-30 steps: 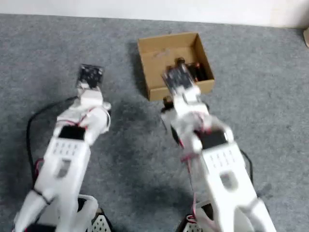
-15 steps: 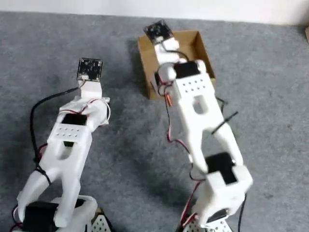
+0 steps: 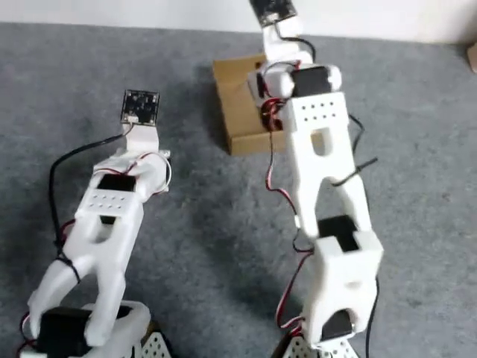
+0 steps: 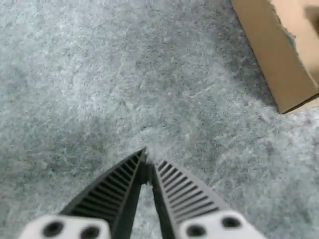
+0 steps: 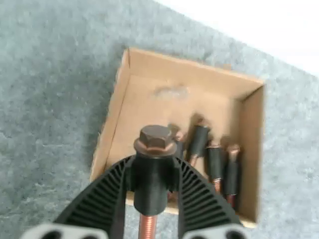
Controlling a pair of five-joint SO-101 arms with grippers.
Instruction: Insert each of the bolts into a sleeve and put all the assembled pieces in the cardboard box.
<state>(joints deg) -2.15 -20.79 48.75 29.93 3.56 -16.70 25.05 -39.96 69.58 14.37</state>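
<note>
Left wrist view: left gripper (image 4: 147, 162) jaws pressed together, empty, over grey carpet (image 4: 99, 74), unmoved; right gripper (image 5: 153, 164), clamped on black sleeve with copper bolt (image 5: 149, 189), has lifted above open brown cardboard box (image 5: 149, 97) holding other assembled pieces (image 5: 217, 162); release likely next.

White plastic arms (image 3: 108, 212), blk servos (image 3: 311, 78), red/blk cables (image 3: 277, 195), rows of screw holes (image 3: 320, 108); tool (image 4: 146, 158) blk w/ ribbed fingers (image 4: 122, 186).

Left arm (image 3: 112, 216) bent, left hand (image 4: 148, 167) closed. Right arm (image 3: 320, 149) stretched forward, right hand (image 5: 153, 164) clamping sleeved bolt (image 5: 151, 191).
</note>
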